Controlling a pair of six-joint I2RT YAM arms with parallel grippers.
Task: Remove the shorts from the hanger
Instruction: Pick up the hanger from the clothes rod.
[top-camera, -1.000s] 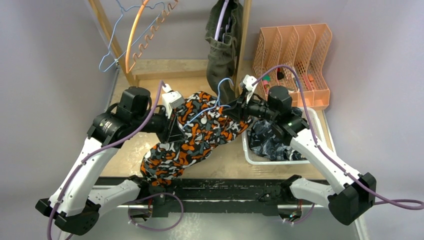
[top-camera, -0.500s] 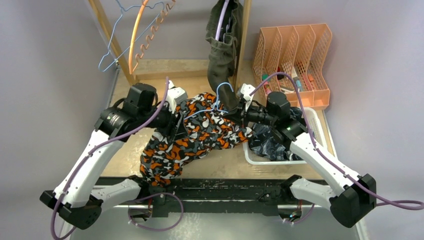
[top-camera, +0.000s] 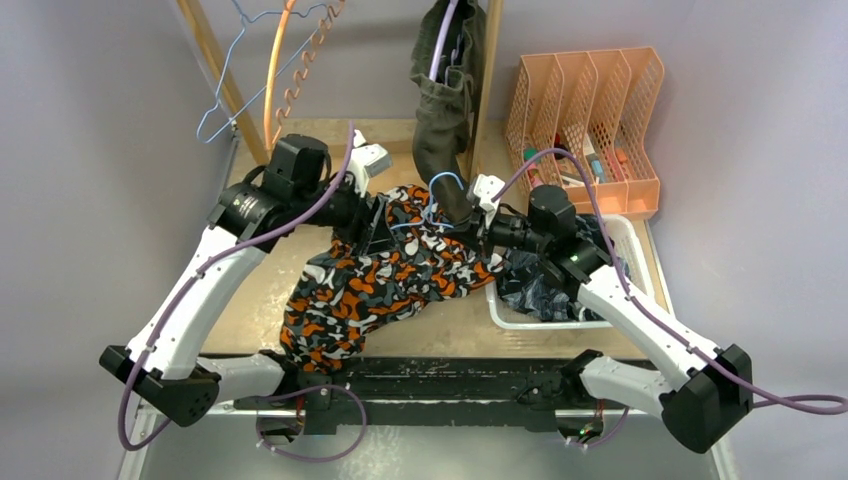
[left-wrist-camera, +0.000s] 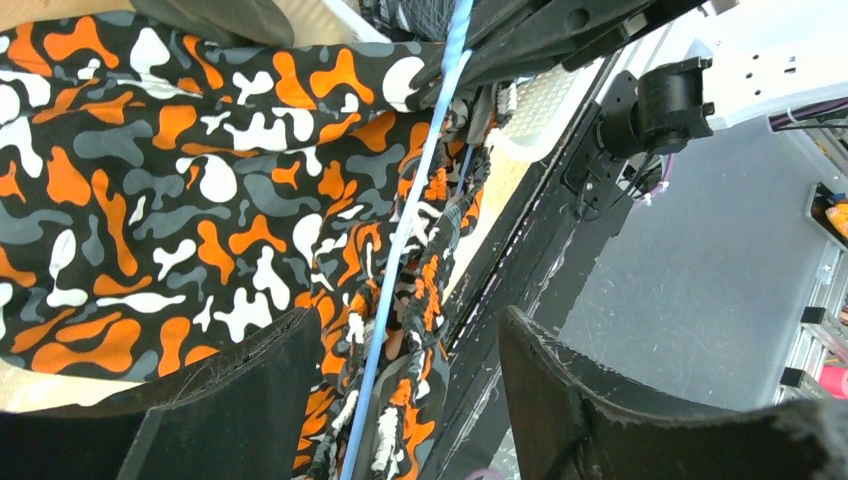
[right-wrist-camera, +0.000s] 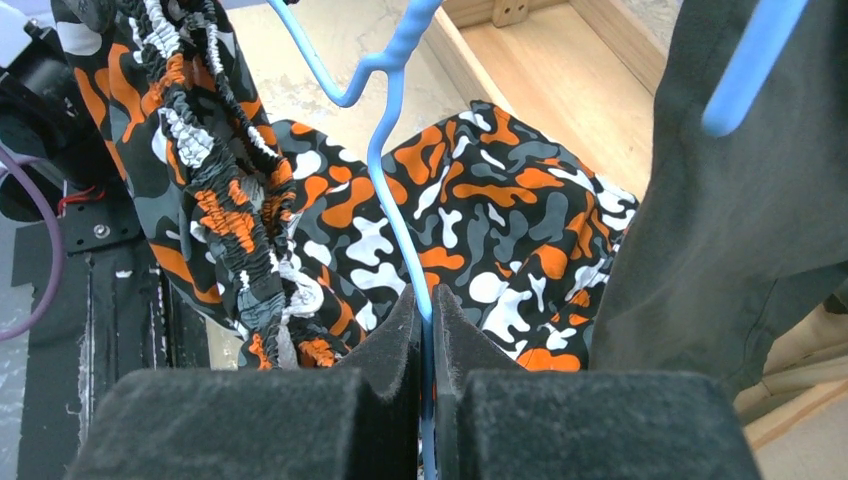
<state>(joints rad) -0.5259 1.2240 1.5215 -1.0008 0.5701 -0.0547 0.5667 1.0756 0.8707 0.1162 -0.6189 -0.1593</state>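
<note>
The orange-black-white camo shorts (top-camera: 385, 285) drape from a blue wire hanger (top-camera: 443, 190) down to the table's front edge. My right gripper (top-camera: 482, 228) is shut on the hanger's wire (right-wrist-camera: 390, 150), just below its hook. My left gripper (top-camera: 378, 225) is open. In the left wrist view its jaws (left-wrist-camera: 410, 320) stand either side of the hanger wire (left-wrist-camera: 420, 190) and the bunched elastic waistband, touching neither. The camo cloth (right-wrist-camera: 500, 200) still hangs over the wire. Olive-green shorts (top-camera: 445, 100) hang on the rack behind.
A white bin (top-camera: 560, 322) at the right holds dark navy printed shorts (top-camera: 540, 285). An orange file organizer (top-camera: 590, 110) stands behind it. Empty hangers (top-camera: 270, 80) hang at the back left of the wooden rack (top-camera: 487, 80).
The left gripper has opened, let go of the camo shorts and moved toward the back. The right gripper has shut on the hanger wire. The shorts have sagged lower.
</note>
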